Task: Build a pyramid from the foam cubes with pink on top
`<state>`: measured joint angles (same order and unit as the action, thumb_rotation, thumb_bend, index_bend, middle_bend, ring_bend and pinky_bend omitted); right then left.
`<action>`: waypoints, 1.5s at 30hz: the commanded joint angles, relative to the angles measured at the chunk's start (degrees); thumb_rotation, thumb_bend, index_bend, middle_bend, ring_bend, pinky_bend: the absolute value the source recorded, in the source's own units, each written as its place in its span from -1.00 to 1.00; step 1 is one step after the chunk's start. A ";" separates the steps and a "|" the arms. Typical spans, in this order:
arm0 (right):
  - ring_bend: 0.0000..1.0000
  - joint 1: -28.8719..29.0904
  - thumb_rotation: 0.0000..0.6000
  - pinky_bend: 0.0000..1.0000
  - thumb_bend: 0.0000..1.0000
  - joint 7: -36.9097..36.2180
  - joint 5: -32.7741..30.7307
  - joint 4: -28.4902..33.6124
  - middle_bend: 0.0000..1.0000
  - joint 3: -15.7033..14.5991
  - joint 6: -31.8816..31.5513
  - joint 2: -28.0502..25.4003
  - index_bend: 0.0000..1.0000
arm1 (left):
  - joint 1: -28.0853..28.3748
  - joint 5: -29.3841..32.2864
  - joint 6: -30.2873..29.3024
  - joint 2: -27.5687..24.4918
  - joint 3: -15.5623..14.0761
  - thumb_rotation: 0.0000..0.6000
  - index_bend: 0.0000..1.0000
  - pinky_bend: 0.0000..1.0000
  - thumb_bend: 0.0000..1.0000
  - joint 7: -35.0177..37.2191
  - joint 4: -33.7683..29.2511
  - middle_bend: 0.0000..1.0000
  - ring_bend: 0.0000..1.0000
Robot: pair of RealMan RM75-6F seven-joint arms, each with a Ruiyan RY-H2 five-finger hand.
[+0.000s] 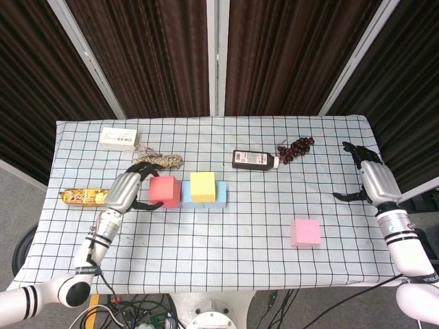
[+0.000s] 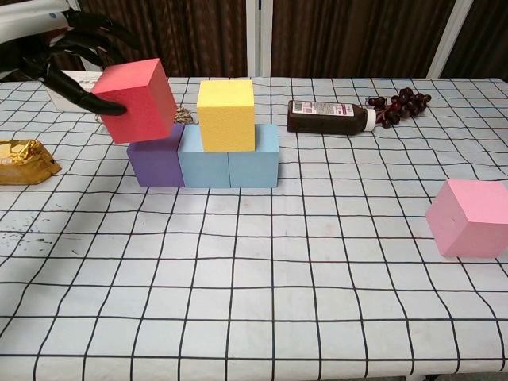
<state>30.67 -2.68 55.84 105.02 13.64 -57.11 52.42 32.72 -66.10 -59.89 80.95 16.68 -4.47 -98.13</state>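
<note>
Left hand (image 2: 75,59): grips red foam cube (image 2: 136,99), tilted, just above purple cube (image 2: 155,157) | yellow cube (image 2: 226,113) beside it | we judge the seat directly below | right hand (image 1: 370,179): open, empty.

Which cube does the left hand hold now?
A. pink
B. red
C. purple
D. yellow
B: the left hand grips the red cube, tilted, just above the purple cube.
</note>
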 commanded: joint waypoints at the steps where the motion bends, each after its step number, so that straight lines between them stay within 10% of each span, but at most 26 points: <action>1: -1.00 0.02 1.00 -0.99 -0.98 0.20 0.16 0.05 -0.74 0.05 0.03 0.13 -1.00 | 1.11 0.55 0.64 1.24 0.08 1.00 -0.54 -0.63 -0.68 -0.11 1.55 -0.01 -0.68; 45: -1.00 -0.83 1.00 -0.99 -0.98 -2.30 2.34 -3.09 -0.74 0.08 2.31 1.97 -1.00 | 7.43 1.28 2.63 6.85 -1.18 1.00 -0.54 -0.63 -0.68 0.76 11.53 0.02 -0.65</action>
<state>29.84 -4.98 58.19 101.93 13.72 -54.80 54.39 40.13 -64.87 -57.31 87.76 15.51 -3.83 -86.65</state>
